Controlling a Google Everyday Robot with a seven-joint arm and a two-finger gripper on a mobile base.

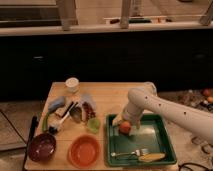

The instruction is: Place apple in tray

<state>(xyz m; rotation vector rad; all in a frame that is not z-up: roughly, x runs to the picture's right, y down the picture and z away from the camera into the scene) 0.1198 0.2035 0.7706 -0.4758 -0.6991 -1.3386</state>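
Note:
The apple (125, 127) is a small orange-red fruit over the far left part of the dark green tray (162, 140). My gripper (122, 121) is right at the apple, at the end of the white arm that reaches in from the right. Whether the apple rests on the tray bottom or hangs just above it cannot be told. A yellow corn cob (151, 157) and a fork (131, 153) lie along the tray's near edge.
An orange bowl (84, 151) and a dark maroon bowl (42, 147) sit at the front left of the wooden table (107, 95). A green cup (93, 125), packets and utensils (67, 114) and a white cup (72, 85) fill the left side.

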